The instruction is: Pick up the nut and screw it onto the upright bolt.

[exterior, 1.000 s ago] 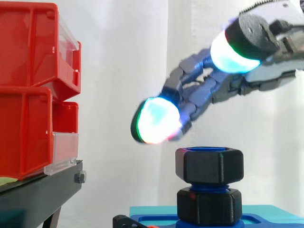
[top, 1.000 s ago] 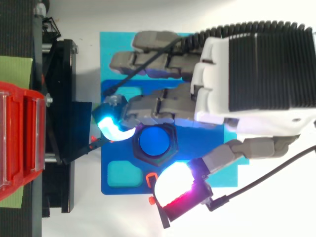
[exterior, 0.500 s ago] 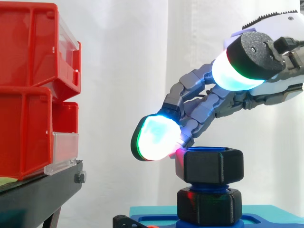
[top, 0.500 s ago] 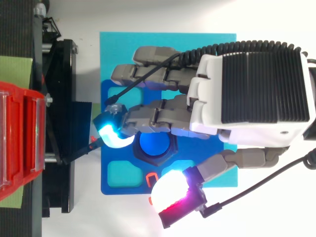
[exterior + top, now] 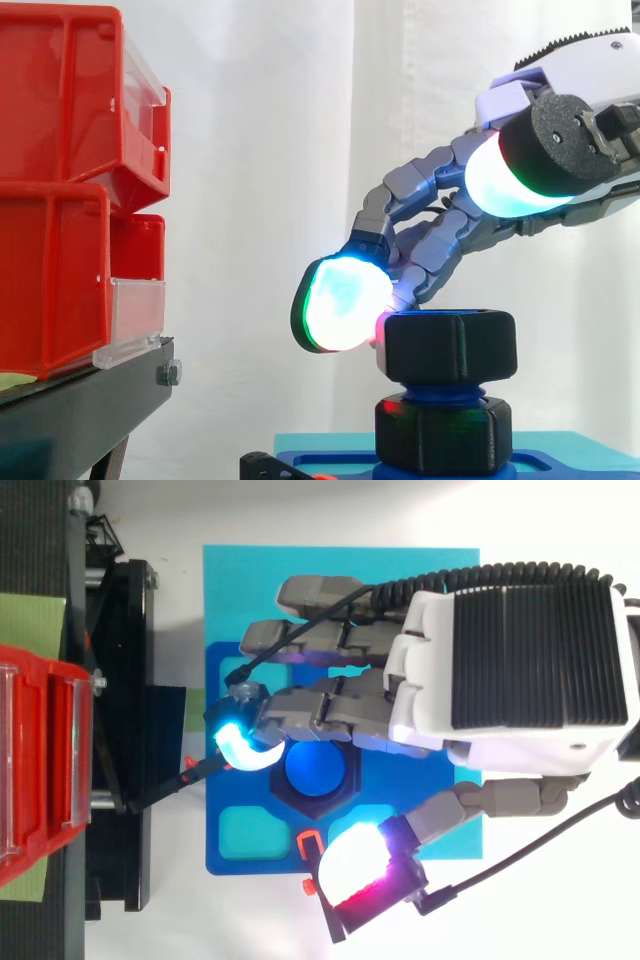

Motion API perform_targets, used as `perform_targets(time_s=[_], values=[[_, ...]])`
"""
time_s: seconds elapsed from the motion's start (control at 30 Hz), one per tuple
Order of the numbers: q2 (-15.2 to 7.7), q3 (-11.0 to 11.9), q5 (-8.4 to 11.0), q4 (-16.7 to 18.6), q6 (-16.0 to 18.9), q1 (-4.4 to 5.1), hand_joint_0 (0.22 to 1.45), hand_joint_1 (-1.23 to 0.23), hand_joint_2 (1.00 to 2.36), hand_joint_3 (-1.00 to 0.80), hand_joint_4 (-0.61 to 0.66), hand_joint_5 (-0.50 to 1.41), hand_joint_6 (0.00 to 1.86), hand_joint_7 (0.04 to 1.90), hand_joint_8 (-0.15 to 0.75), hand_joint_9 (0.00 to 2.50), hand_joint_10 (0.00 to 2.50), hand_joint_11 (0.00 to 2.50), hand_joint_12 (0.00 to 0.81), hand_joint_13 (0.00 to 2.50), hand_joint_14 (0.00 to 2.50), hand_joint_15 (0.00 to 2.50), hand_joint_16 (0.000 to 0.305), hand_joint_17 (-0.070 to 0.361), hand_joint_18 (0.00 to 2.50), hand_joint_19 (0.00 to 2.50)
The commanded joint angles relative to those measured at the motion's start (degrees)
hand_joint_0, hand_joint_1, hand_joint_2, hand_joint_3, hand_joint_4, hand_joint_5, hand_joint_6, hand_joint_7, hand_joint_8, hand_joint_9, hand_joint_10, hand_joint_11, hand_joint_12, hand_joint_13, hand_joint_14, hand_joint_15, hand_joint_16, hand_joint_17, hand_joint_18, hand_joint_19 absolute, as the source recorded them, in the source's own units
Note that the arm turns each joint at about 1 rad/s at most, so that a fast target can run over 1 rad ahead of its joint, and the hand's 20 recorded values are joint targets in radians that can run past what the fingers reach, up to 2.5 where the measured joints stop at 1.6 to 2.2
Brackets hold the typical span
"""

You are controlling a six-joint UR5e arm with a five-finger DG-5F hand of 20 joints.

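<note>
Side view, from the left: stacked red bins (image 5: 60, 180) sit on the black stand (image 5: 80, 405), well apart from the work. Next comes one glowing fingertip (image 5: 345, 305), its pad lying against the upper left corner of the black hex nut (image 5: 450, 345). The nut sits on the upright blue bolt (image 5: 445, 392), part of the way down, with a band of thread bare between it and the black hex collar (image 5: 443, 437) below. Further right the hand (image 5: 585, 70) hangs above, fingers spread wide and loosely bent, and the thumb pad (image 5: 510, 180) is raised well clear, so nothing is pinched. From above, the finger pad and the thumb lie on opposite sides of the nut. The risk, as I judge it: one pad pushing on a corner may slip off without turning the nut, or shove it sideways and bind the thread
</note>
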Motion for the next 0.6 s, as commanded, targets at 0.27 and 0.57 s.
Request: perform_targets(time_s=[0.27, 0.57], values=[[0.0, -0.03, -1.66, -0.17, -0.01, -1.0, 0.51, -0.35, 1.0, -0.5, 0.17, -0.07, 0.5, 1.33, 0.257, 0.62, 0.0, 0.0, 0.249, 0.29, 0.0, 0.0, 0.025, 0.057, 0.0, 0.0], [0.0, 0.06, -3.41, -0.17, -0.01, -2.58, 0.51, -0.37, 1.0, -0.5, 0.18, -0.05, 0.52, 1.48, 0.27, 0.74, 0.0, 0.0, 0.243, 0.38, 0.0, 0.0, 0.022, 0.051, 0.0, 0.0]])
